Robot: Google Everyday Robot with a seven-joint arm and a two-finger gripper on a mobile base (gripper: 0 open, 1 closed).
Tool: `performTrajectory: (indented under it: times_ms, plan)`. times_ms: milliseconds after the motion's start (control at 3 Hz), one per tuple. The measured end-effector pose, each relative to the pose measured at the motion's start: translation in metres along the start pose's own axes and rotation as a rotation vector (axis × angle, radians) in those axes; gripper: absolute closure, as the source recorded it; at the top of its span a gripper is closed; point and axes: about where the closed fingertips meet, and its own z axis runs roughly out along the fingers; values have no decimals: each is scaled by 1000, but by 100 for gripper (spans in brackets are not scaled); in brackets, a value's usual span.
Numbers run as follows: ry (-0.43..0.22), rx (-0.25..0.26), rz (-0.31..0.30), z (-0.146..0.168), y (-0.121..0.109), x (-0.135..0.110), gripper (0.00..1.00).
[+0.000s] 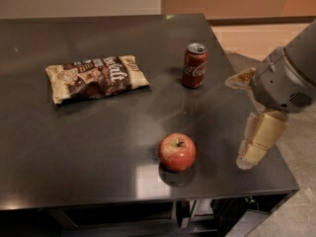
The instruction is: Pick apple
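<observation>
Camera view: gripper (241, 123) right of apple (177, 152), jaws spread; Coca-Cola can (194, 66), snack bag (96, 77) behind.

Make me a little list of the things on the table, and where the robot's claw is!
table: dark and shiny
apple: red, stem up, near the front edge
soda can: red, standing upright, behind the apple
snack bag: lying flat, on the left side of the table
claw: to the right of the apple, by the table's right edge, not touching the apple
apple picked: not yet
</observation>
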Motion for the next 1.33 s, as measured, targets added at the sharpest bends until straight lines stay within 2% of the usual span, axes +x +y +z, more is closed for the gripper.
performTrajectory:
  times_ms: [667, 1333]
  plan:
    - [-81, -44, -63, 38, 14, -23, 0]
    - [-121, -99, -130, 72, 33, -48, 0]
